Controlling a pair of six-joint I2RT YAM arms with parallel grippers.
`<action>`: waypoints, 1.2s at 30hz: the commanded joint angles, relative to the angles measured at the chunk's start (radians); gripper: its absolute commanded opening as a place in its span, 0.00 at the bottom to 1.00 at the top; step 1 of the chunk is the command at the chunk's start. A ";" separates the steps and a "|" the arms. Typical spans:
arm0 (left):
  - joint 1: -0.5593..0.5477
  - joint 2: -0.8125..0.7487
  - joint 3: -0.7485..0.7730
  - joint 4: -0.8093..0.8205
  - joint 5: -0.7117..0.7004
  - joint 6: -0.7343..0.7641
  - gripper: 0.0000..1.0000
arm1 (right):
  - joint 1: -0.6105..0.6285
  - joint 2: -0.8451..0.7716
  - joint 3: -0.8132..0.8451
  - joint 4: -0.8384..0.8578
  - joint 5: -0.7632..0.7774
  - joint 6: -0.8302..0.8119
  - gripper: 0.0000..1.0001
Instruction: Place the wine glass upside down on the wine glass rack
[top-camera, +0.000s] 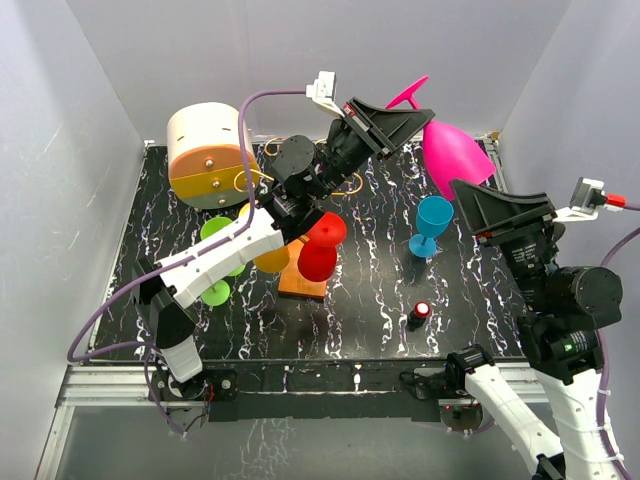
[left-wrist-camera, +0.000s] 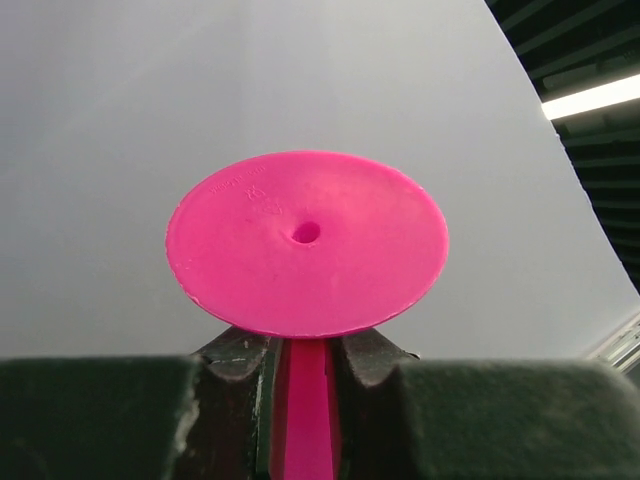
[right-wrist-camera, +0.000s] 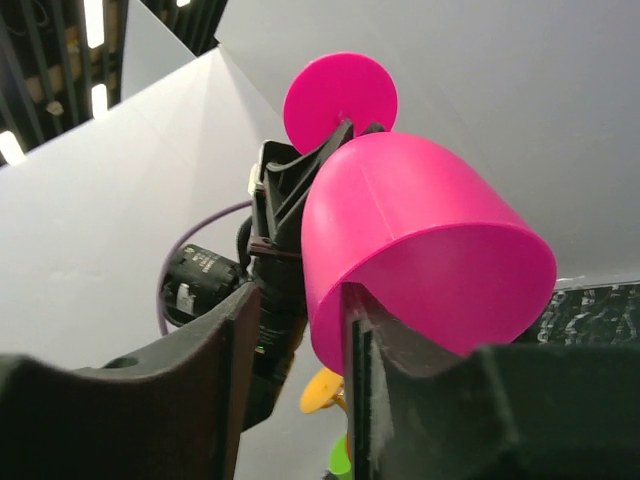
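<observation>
- The pink wine glass (top-camera: 452, 152) is held in the air above the far right part of the table (top-camera: 350, 325), clear of the surface.
- Long axis: in the top view it runs diagonally. The foot (left-wrist-camera: 307, 243) lies toward the far edge and the mouth of the bowl (right-wrist-camera: 420, 250) toward the near right corner. The glass lies tilted, neither upright nor fully inverted.
- The left gripper (left-wrist-camera: 305, 352) is clamped on the stem (left-wrist-camera: 303, 425) just below the foot, with one finger against each side of the stem.
- The right gripper (right-wrist-camera: 303, 300) straddles the rim of the bowl. The bowl wall lies against one finger, and a clear gap shows between the wall and the other finger, so the jaws stand released.
- The wine glass rack (top-camera: 303, 283) stands near the middle of the table, well apart from the pink glass. Its orange base shows below the left arm, which hides most of the gold wire.
- A red glass (top-camera: 325, 245), an orange glass (top-camera: 272, 260) and green glasses (top-camera: 215, 292) sit at the rack.
- A blue glass (top-camera: 432, 225) stands upright on the table between the rack and the right edge.
- A cream-and-orange drum-shaped box (top-camera: 208, 155) sits at the far left corner.
</observation>
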 joint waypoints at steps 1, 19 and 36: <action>-0.004 -0.046 0.002 0.061 -0.012 0.045 0.00 | 0.001 -0.010 0.033 -0.055 -0.010 -0.010 0.45; -0.002 -0.258 -0.069 -0.172 0.093 0.568 0.00 | 0.001 0.068 0.402 -0.580 0.210 -0.289 0.81; -0.003 -0.284 -0.189 -0.180 0.480 1.064 0.00 | 0.001 0.266 0.524 -0.461 -0.329 -0.028 0.74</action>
